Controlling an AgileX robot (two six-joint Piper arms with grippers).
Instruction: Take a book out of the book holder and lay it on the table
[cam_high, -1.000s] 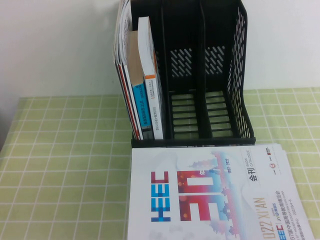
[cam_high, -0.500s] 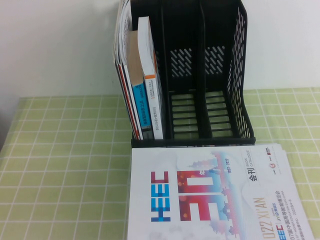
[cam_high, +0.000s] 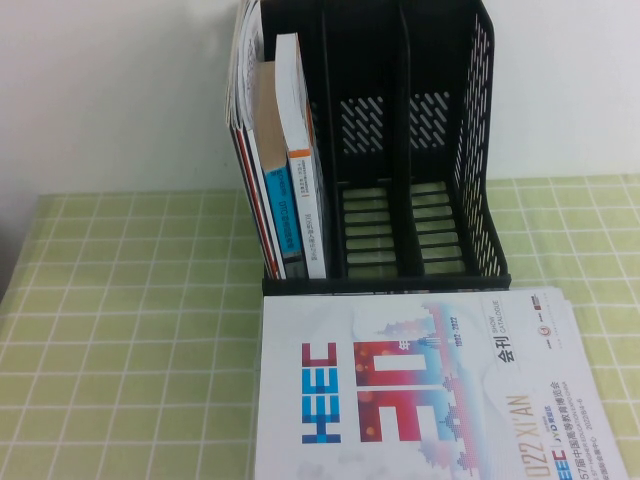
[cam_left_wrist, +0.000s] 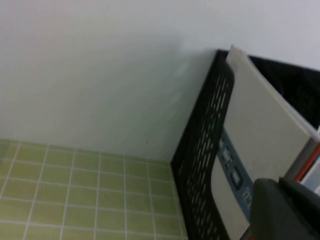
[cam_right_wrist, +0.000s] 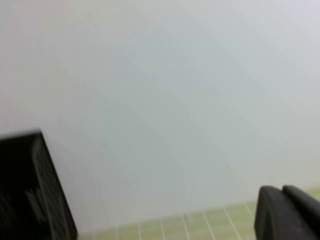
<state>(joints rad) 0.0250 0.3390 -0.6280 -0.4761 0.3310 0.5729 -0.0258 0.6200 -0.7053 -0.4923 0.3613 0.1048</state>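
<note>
High view shows the book (cam_high: 300, 150) upright in the leftmost slot of the holder (cam_high: 480, 150), wedged by neighbours that could drag out; the right hand (cam_right_wrist: 285, 212), closed and empty, hangs off right; left hand (cam_left_wrist: 285, 210) unclear.

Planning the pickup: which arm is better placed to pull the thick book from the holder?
Left, probably. The book stands in the book holder's left slot, with the left pincer close beside that side. The right pincer, shut, is near the far side.
</note>
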